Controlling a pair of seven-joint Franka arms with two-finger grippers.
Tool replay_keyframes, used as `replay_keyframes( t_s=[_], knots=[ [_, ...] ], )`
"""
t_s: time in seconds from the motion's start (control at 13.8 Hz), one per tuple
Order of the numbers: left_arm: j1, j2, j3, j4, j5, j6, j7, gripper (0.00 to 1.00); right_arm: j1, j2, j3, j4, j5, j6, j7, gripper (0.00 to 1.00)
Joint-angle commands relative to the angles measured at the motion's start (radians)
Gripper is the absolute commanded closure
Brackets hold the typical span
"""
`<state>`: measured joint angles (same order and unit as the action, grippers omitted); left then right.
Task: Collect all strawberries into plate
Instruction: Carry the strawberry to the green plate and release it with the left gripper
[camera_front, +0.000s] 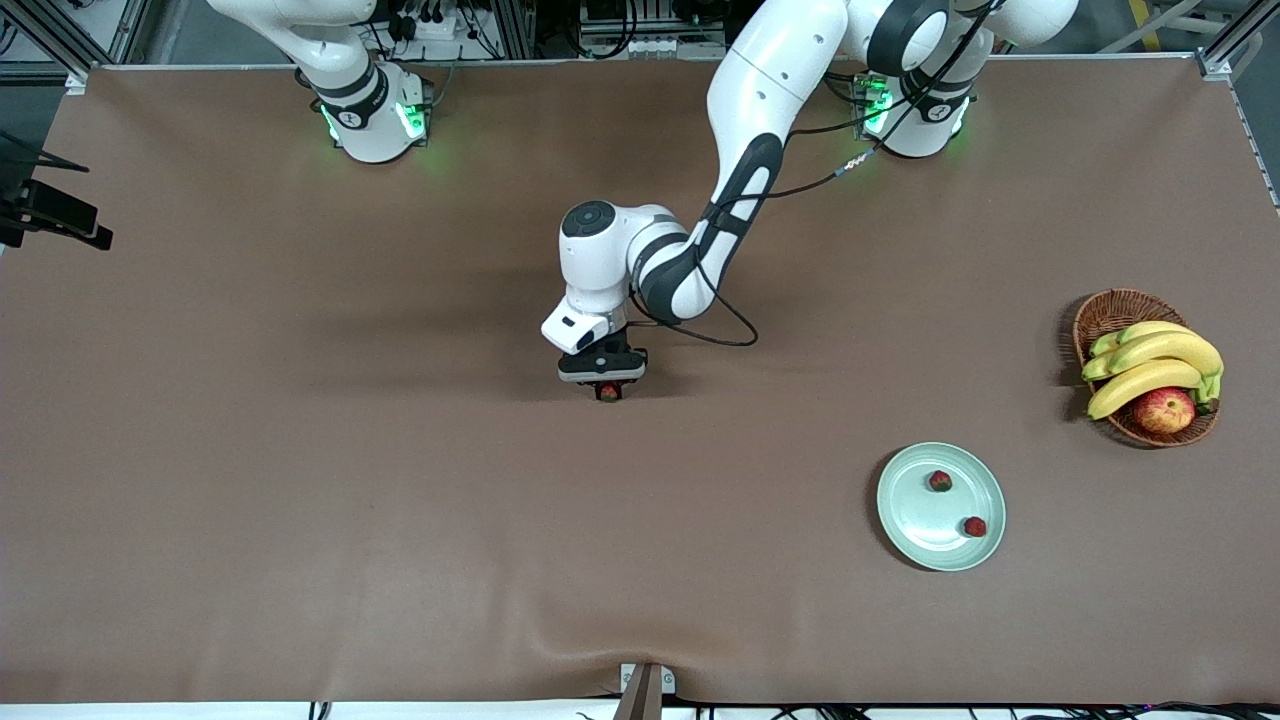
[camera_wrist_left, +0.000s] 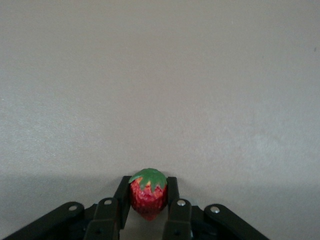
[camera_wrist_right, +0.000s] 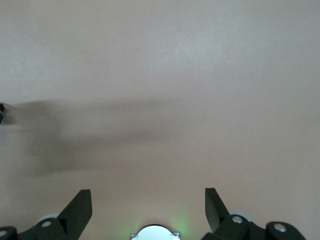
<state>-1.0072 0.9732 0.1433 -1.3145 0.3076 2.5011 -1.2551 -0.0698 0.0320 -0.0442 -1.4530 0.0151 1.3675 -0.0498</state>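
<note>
My left gripper (camera_front: 607, 388) is low over the middle of the table, shut on a strawberry (camera_front: 608, 392). In the left wrist view the gripper (camera_wrist_left: 148, 186) has its two black fingers pressed on either side of the red berry with its green cap (camera_wrist_left: 148, 197). Two more strawberries (camera_front: 940, 481) (camera_front: 974, 526) lie in the pale mint-green plate (camera_front: 915, 530), which sits nearer the front camera, toward the left arm's end. My right gripper (camera_wrist_right: 148, 197) is open and empty above bare table; its arm waits near its base.
A brown wicker basket (camera_front: 1108, 310) with bananas (camera_front: 1150, 365) and a red-yellow apple (camera_front: 1163, 410) stands beside the plate, farther toward the left arm's end. My black right gripper (camera_front: 50, 215) juts in at the right arm's end.
</note>
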Motion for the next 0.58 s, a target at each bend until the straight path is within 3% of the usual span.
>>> replay_keyframes(
  t_s=[0.0,0.36,0.51],
  knots=[
    [0.054,-0.078,0.007,-0.003,0.011,-0.045,-0.076,1.00,-0.013,0.002,0.010,0.020,0.041,-0.011,0.024,0.00],
    [0.293,-0.234,0.002,-0.011,0.005,-0.308,-0.090,1.00,-0.018,0.005,0.007,0.019,0.045,-0.015,0.011,0.00],
    [0.413,-0.249,-0.002,-0.011,-0.002,-0.372,-0.089,1.00,-0.011,0.014,0.007,0.017,0.045,-0.016,0.015,0.00]
  ],
)
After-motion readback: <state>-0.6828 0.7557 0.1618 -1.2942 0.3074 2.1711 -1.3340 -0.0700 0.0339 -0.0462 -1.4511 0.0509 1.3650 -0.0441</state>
